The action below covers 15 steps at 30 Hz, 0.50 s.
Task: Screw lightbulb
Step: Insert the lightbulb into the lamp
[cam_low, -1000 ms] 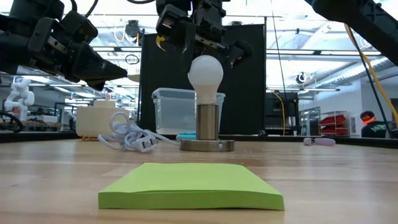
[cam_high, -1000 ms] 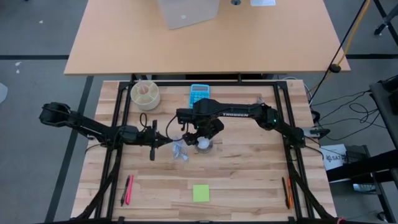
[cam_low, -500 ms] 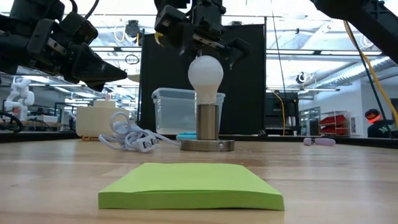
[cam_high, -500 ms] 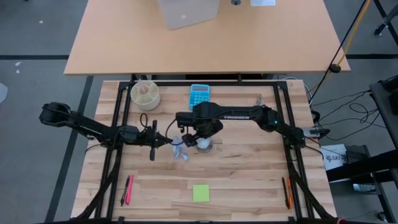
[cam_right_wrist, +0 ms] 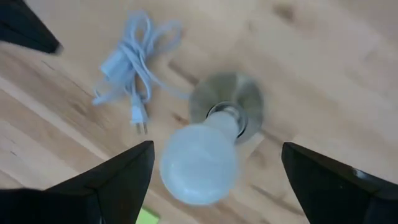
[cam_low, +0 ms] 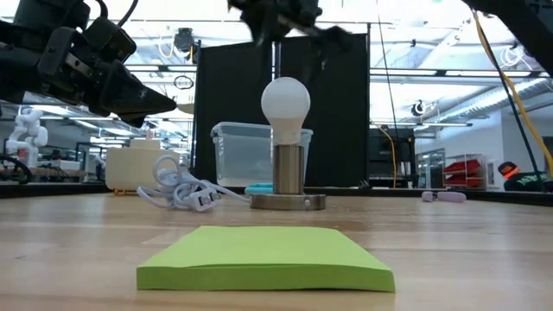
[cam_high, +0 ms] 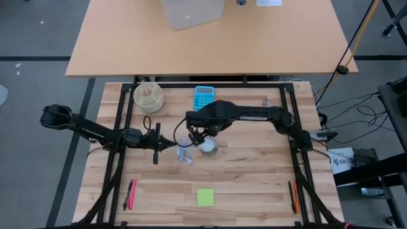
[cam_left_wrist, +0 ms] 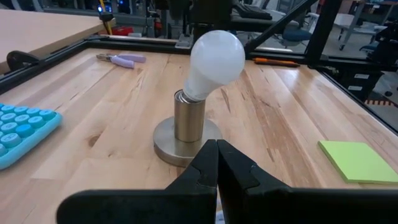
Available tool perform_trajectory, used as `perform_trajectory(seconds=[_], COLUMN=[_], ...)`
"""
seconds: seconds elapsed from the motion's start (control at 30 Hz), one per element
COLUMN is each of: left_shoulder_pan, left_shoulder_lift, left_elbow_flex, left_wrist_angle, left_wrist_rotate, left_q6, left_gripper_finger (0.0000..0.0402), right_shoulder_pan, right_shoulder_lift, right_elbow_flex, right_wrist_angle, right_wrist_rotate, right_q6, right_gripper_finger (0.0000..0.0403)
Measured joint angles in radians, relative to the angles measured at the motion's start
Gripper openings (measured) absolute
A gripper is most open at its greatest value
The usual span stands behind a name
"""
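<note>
The white lightbulb (cam_low: 286,102) stands with its screw base in the metal socket (cam_low: 289,171), whose round base disc (cam_low: 289,202) rests on the wooden table. In the left wrist view the lightbulb (cam_left_wrist: 214,59) leans a little. My right gripper (cam_right_wrist: 217,148) hangs open above the lightbulb (cam_right_wrist: 200,163), pointing down, one finger on each side and clear of it. My left gripper (cam_left_wrist: 217,163) is shut, raised above the table to the left of the socket and pointing at it. A white cord (cam_high: 184,154) lies beside the base.
A green sticky-note pad (cam_high: 205,197) lies near the front edge. A blue calculator (cam_high: 204,97) and a round container (cam_high: 148,97) sit at the back. Pens (cam_high: 130,194) lie front left and more (cam_high: 294,196) front right. A clear plastic box (cam_low: 242,154) stands behind the socket.
My right gripper has risen from around the top of the lightbulb to well above it, turning as it went, its fingers still apart. The lightbulb has stayed in the socket.
</note>
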Motion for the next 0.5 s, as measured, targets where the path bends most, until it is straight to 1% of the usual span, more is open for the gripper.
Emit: perform_trajectory(seconds=[0.13, 0.23, 0.3, 0.37, 0.43, 0.5], left_shoulder_pan=[0.000, 0.000, 0.000, 0.000, 0.000, 0.000], left_shoulder_lift=[0.000, 0.000, 0.000, 0.000, 0.000, 0.000], left_elbow_flex=[0.000, 0.000, 0.000, 0.000, 0.000, 0.000], left_wrist_angle=[0.000, 0.000, -0.001, -0.001, 0.000, 0.000], left_wrist_rotate=[0.000, 0.000, 0.000, 0.000, 0.000, 0.000], left_q6=[0.001, 0.014, 0.016, 0.017, 0.017, 0.017], left_gripper_finger=[0.0000, 0.0000, 0.0000, 0.0000, 0.0000, 0.0000], right_shoulder_pan=[0.022, 0.070, 0.119, 0.178, 0.250, 0.327], right_shoulder_lift=[-0.087, -0.148, -0.180, -0.205, -0.220, -0.233], right_elbow_flex=[0.000, 0.000, 0.000, 0.000, 0.000, -0.014], right_wrist_angle=[0.016, 0.016, 0.007, -0.024, -0.080, -0.073], right_wrist_rotate=[0.126, 0.277, 0.407, 0.559, 0.737, 0.896], right_q6=[-0.005, -0.007, -0.011, -0.008, 0.025, 0.039], right_gripper_finger=[0.0345, 0.0344, 0.0338, 0.0325, 0.0306, 0.0280])
